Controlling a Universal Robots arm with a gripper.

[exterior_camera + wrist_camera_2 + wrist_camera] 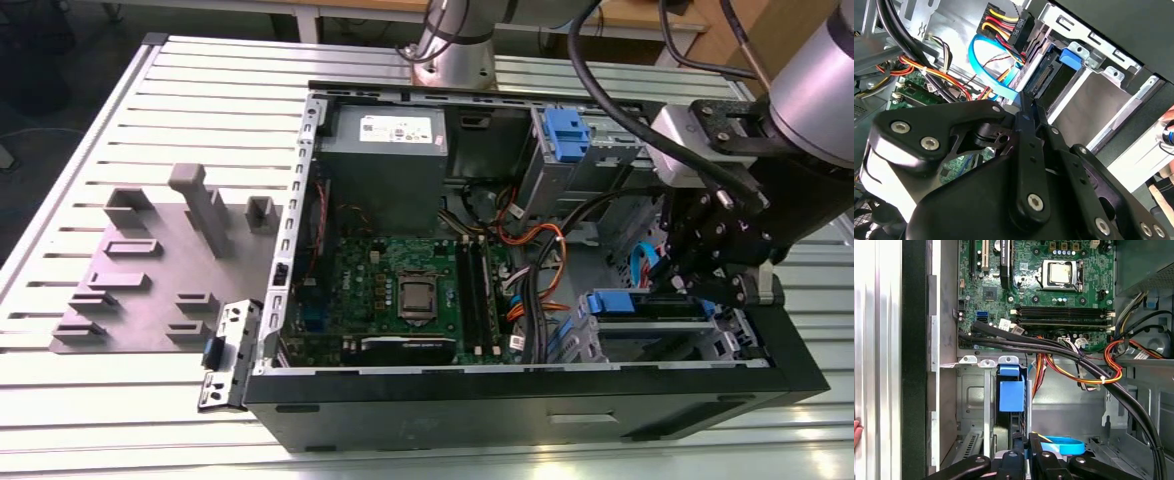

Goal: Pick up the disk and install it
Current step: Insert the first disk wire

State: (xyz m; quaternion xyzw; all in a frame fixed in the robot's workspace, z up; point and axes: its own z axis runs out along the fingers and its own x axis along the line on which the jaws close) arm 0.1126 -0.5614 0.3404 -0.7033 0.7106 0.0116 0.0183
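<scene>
The disk (663, 304) sits in the drive cage at the case's front corner, on the exterior view's right, with its blue bracket rail (613, 302) facing the motherboard. In the first wrist view the blue rail (1011, 395) stands in the bay slot. The second wrist view shows the disk's dark connector end (1050, 82) beside a blue tab (1072, 56). My gripper (710, 288) hangs over that bay. Its black fingers (1026, 125) are pressed together, so it is shut, and its tips lie right at the disk's end (1026, 442). Whether they touch it is hidden.
The open computer case (534, 385) lies on a slatted table. Inside are the motherboard (400, 285), a grey power-supply box (387, 140), a second blue-tabbed cage (566, 135), and cable bundles (1079, 365) plus a blue flat cable (986, 75) near the bay. A grey fixture (147, 265) lies beside the case. A person's fingertip (856, 431) rests outside it.
</scene>
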